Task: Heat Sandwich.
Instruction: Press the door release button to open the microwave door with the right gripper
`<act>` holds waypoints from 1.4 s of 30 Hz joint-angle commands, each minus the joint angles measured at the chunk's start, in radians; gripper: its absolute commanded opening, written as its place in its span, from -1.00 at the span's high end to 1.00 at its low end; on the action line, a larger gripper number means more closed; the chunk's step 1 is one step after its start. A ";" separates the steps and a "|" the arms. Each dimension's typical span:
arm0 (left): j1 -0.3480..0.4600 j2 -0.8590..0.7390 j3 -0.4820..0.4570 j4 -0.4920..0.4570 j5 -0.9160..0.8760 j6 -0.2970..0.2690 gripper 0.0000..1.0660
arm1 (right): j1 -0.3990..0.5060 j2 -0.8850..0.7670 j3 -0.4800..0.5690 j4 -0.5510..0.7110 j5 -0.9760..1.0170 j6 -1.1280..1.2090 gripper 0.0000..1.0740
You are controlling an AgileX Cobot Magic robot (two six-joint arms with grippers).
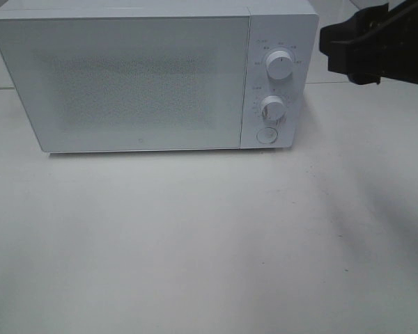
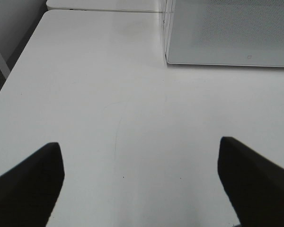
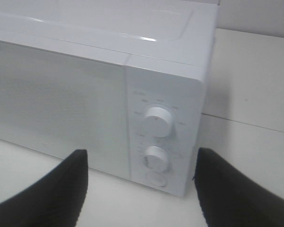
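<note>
**Exterior high:** the microwave (image 1: 125, 80) stands closed on the tabletop (image 1: 195, 236). The sandwich is not in view, and you cannot tell whether it lies behind the door. The right pincer (image 1: 334, 50) hangs off the control side.

**Left wrist:** the left pincer (image 2: 139, 142) is spread and empty above the tabletop.

**Right wrist:** the right pincer is spread and empty, facing the upper knob (image 3: 158, 120) and lower knob (image 3: 156, 158). You should probably centre on one control before closing, clear of its neighbour.
</note>
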 commanded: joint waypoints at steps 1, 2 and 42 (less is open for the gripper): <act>0.003 -0.021 0.004 0.000 -0.014 -0.001 -0.53 | -0.001 0.000 -0.007 0.000 0.078 0.090 -0.19; 0.003 -0.021 0.004 0.000 -0.014 -0.001 -0.53 | -0.001 0.003 -0.007 -0.035 0.097 0.133 -0.19; 0.003 -0.021 0.004 0.000 -0.014 -0.001 -0.53 | -0.199 -0.861 0.055 -2.072 1.439 2.084 1.00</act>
